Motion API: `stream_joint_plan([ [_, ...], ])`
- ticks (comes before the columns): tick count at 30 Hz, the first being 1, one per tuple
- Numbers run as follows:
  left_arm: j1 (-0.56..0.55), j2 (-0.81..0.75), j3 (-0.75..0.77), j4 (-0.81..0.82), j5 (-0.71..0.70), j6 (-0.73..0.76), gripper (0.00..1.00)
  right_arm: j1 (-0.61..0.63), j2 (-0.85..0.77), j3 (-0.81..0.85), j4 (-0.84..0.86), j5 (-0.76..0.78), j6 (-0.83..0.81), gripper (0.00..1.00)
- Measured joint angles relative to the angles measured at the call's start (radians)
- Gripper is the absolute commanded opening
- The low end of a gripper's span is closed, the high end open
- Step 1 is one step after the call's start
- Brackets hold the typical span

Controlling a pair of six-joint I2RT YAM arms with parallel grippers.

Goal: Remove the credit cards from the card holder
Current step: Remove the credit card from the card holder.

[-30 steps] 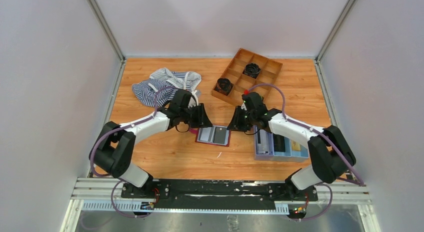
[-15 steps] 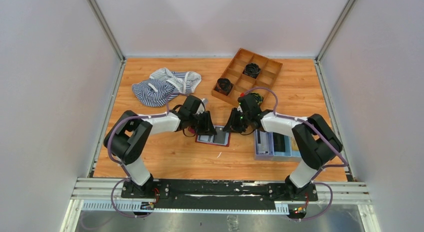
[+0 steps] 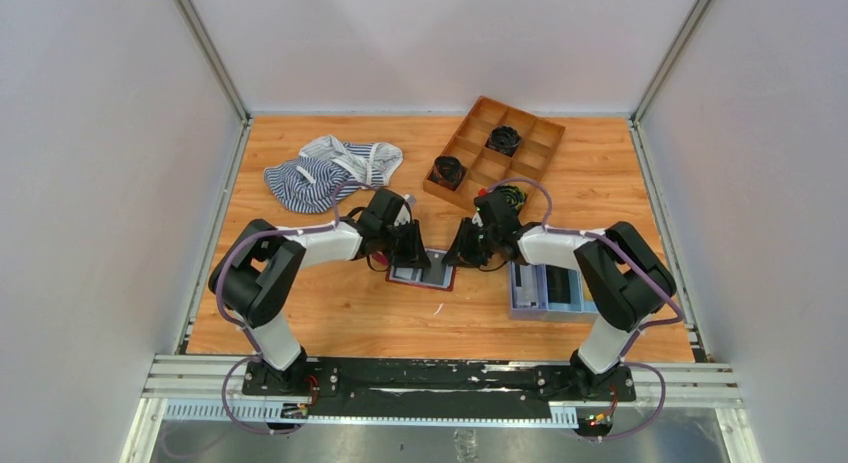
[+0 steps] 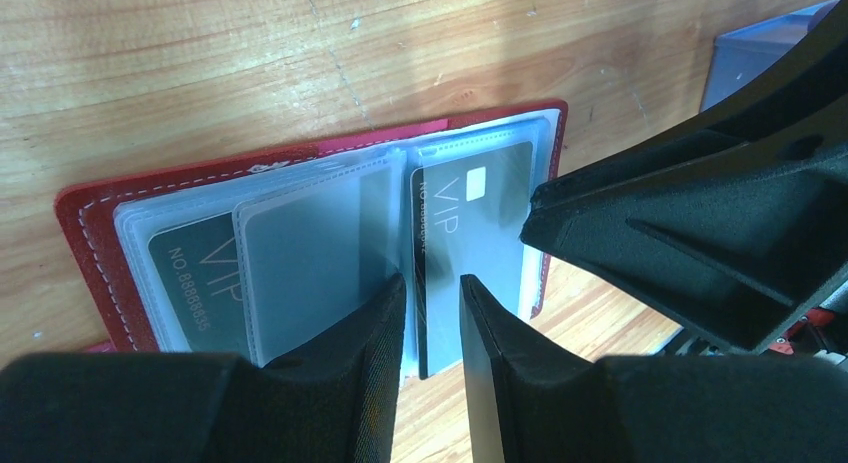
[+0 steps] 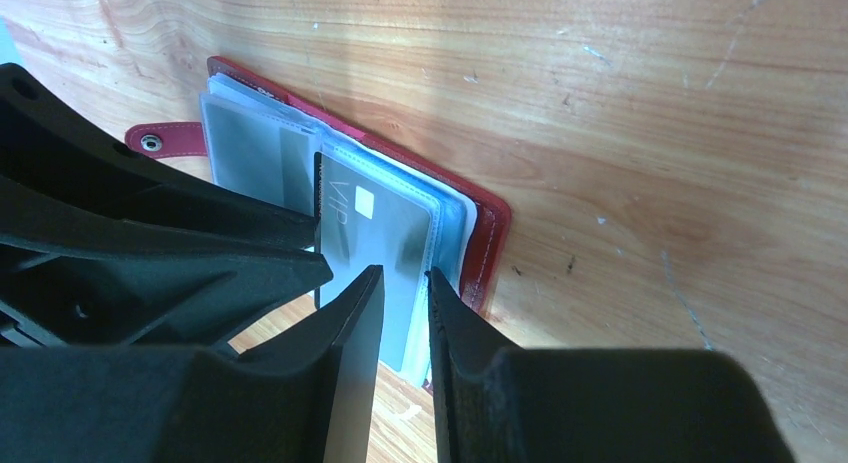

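Cards (image 4: 470, 223) behind cloudy sleeves (image 4: 310, 253), holder (image 4: 85, 233) partly hidden

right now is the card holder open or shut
Open: the card holder lies spread flat, VIP cards showing in its pockets.

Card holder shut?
No, the card holder lies open flat, with VIP cards showing inside.
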Motion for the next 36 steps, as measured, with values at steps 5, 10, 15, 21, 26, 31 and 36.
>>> stream_joint_plan([
  [5, 0.000, 0.004, 0.000, -0.003, -0.002, 0.001, 0.22, 0.000, 0.005, -0.011, 0.033, -0.011, 0.009, 0.24],
  [10, 0.000, 0.010, -0.002, 0.007, 0.005, -0.013, 0.16, 0.000, 0.013, -0.015, 0.055, -0.018, 0.015, 0.23],
  [15, 0.002, 0.010, -0.010, 0.022, 0.008, -0.029, 0.15, 0.000, 0.018, -0.024, 0.080, -0.023, 0.026, 0.23],
  [21, 0.027, -0.002, -0.048, 0.073, 0.038, -0.061, 0.04, 0.000, 0.027, -0.031, 0.110, -0.035, 0.034, 0.22],
  [26, 0.055, -0.014, -0.085, 0.124, 0.082, -0.092, 0.00, 0.000, 0.033, -0.031, 0.122, -0.042, 0.037, 0.22],
  [31, 0.063, -0.021, -0.094, 0.140, 0.098, -0.101, 0.00, 0.000, 0.037, -0.031, 0.129, -0.045, 0.037, 0.21],
  [36, 0.073, -0.026, -0.097, 0.142, 0.109, -0.103, 0.08, 0.000, 0.043, -0.031, 0.138, -0.052, 0.038, 0.21],
])
